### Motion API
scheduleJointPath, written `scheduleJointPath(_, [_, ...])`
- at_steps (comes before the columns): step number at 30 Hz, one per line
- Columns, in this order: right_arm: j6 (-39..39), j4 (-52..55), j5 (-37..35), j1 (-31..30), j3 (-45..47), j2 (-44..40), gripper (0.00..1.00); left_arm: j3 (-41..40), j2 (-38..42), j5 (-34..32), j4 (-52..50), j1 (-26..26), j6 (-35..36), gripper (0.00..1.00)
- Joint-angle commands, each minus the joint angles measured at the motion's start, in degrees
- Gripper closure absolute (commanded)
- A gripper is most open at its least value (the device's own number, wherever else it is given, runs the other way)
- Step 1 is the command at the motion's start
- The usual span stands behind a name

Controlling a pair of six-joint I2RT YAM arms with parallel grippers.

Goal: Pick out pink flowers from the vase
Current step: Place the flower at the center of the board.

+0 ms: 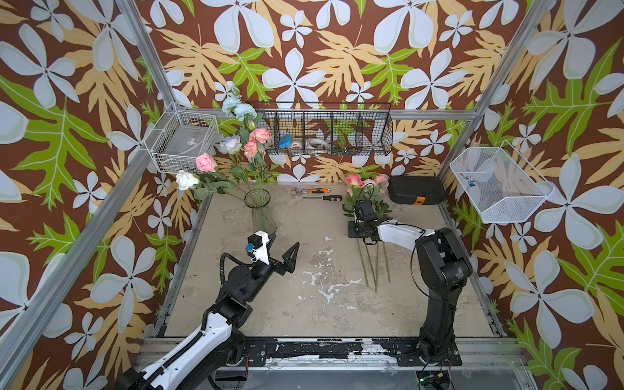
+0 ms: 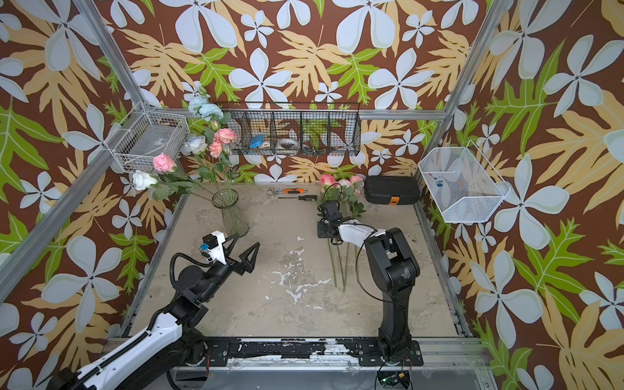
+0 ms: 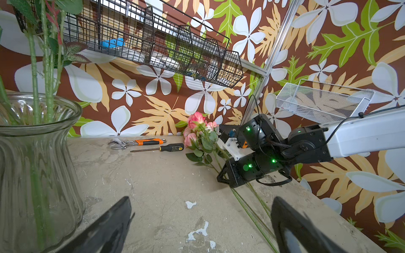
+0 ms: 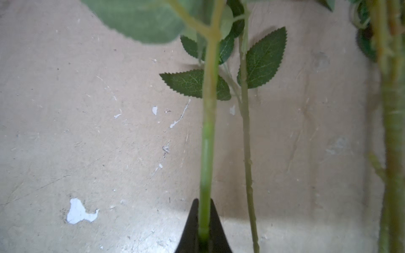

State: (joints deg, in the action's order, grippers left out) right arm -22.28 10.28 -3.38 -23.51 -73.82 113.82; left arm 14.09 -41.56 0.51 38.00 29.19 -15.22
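The ribbed clear glass vase [image 1: 258, 209] [image 2: 230, 209] [image 3: 32, 164] stands at the back left of the table. It holds pink flowers [image 1: 206, 162] [image 1: 259, 135] among white and pale blue ones. More pink flowers [image 1: 366, 182] [image 2: 341, 182] [image 3: 195, 129] lie at the back right, their stems [image 1: 371, 263] running toward the front. My right gripper [image 1: 353, 231] [image 3: 221, 177] [image 4: 204, 219] hangs low over these, shut on one green stem [image 4: 207, 142]. Just in front of the vase, my left gripper [image 1: 283, 247] [image 2: 244, 248] [image 3: 201, 203] is open and holds nothing.
A wrench [image 1: 310, 190] and a screwdriver [image 1: 324, 198] lie at the back edge, with a black case [image 1: 417, 189] to their right. A black wire basket [image 1: 327, 131] hangs on the back wall. White baskets [image 1: 184, 141] [image 1: 499, 185] hang on the side frames.
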Motion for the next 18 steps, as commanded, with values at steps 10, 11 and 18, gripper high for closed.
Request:
scheduleJointPath(10, [-0.5, 1.3, 0.1, -0.2, -2.0, 2.8, 0.91, 0.2, 0.2, 0.0, 0.6, -0.1, -0.4, 0.0])
scheduleJointPath(11, [-0.6, 1.4, 0.1, -0.1, -2.0, 2.7, 0.89, 0.2, 0.2, -0.1, 0.7, -0.1, -0.4, 0.0])
scheduleJointPath(18, [-1.5, 1.8, 0.4, -0.1, -2.2, 2.1, 0.79, 0.3, -0.1, -0.2, 0.8, -0.1, -0.3, 0.0])
